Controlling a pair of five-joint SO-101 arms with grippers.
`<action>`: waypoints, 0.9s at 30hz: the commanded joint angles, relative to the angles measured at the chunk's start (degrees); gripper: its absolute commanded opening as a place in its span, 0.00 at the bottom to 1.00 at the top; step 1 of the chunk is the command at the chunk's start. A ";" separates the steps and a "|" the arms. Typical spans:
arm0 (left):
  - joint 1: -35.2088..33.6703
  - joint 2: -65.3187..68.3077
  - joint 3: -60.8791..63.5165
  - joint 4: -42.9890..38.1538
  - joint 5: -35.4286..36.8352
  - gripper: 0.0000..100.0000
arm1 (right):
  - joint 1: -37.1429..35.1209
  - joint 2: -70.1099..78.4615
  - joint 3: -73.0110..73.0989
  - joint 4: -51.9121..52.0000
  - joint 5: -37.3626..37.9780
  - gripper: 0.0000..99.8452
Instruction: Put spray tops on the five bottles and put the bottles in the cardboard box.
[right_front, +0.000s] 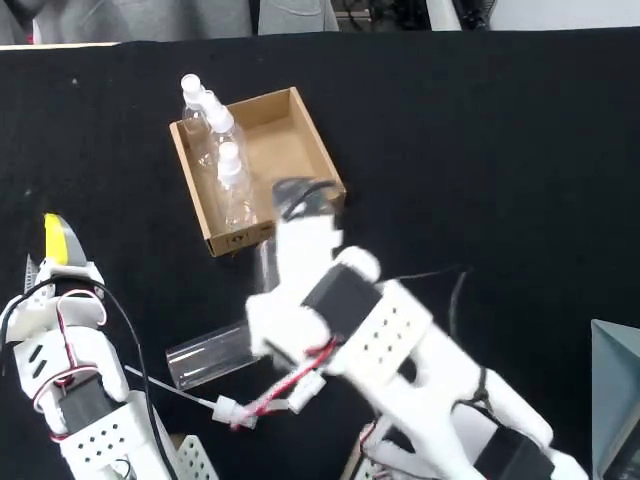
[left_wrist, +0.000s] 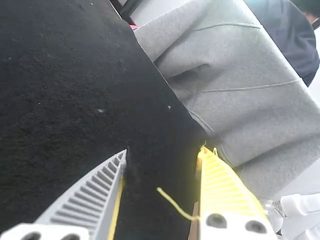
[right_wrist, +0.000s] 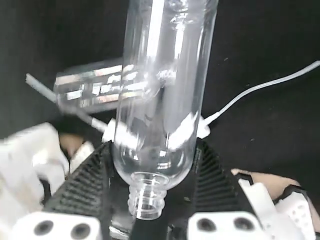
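A: What has the right gripper (right_wrist: 152, 150) got?

B: Its black ribbed fingers (right_wrist: 85, 180) are clamped snugly round a clear plastic bottle with a bare threaded neck (right_wrist: 165, 75). The neck points back toward the wrist and has no top on it. From above, that gripper (right_front: 300, 197) hangs just beside the near right corner of the shallow brown cardboard box (right_front: 312, 135).

A: And the left gripper (left_wrist: 164, 151)?

B: It is partly open, one grey finger and one yellow, with nothing between them. It sits over the black table cloth (left_wrist: 60, 90), well apart from the box on the left side (right_front: 57, 235).

A: So how much is done?

B: Three clear bottles with white spray tops (right_front: 235, 185) sit in a row along the box's left wall, and the farthest one's top pokes over the far corner. I'd count that as three of five finished.

A: And the rest?

B: The held bottle needs its top. A second clear bottle on its side (right_front: 205, 357) lies on the cloth near the arms, with no top that I can make out. A loose white spray top with a thin dip tube (right_front: 228, 410) lies just beside it. I can't tell for sure whether another loose top is out there.

A: So two cappings and two placements remain.

B: That's my reading: a bit past halfway.
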 joint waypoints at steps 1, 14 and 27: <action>-0.31 -0.97 -1.19 -1.32 0.18 0.21 | 9.32 -2.51 -0.13 -2.46 -0.62 0.06; -0.13 -0.97 -1.10 -1.32 0.18 0.21 | 30.68 -2.59 5.67 -12.31 -7.47 0.06; -0.13 -0.97 -1.10 -1.32 0.18 0.21 | 33.49 -2.59 23.34 -32.44 -14.59 0.06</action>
